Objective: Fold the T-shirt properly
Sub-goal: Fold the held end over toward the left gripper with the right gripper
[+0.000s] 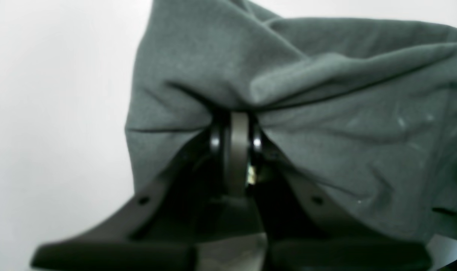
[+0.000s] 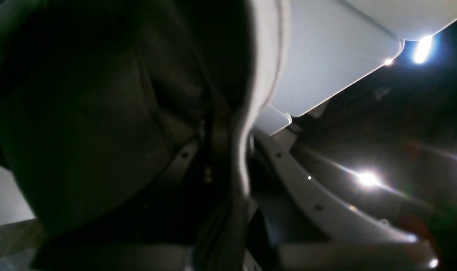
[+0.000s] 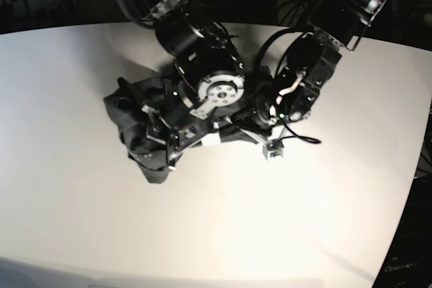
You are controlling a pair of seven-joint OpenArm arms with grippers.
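Charcoal-grey cloth of the T-shirt fills most of the left wrist view, bunched into folds that converge where the left gripper has its jaws drawn together on a pinch of fabric. Dark fingers of that gripper flank the pinched fold, and the cloth drapes over them to the right. Behind the garment lies the white table.

In the right wrist view, the right gripper is likewise closed on the T-shirt, which hangs as a dark, shadowed mass across the left half of the frame; a pale hem or edge of the fabric runs down beside the jaws. Beyond it, pale panels with rounded corners stand against a dark background with bright lamps.

In the base view, the T-shirt lies crumpled left of centre on the white table, partly lifted and gathered under both arms. The right arm, on this view's left, reaches down into the heap; the left arm, on the view's right, meets it just beside the garment's right edge. The two wrists stand close together.
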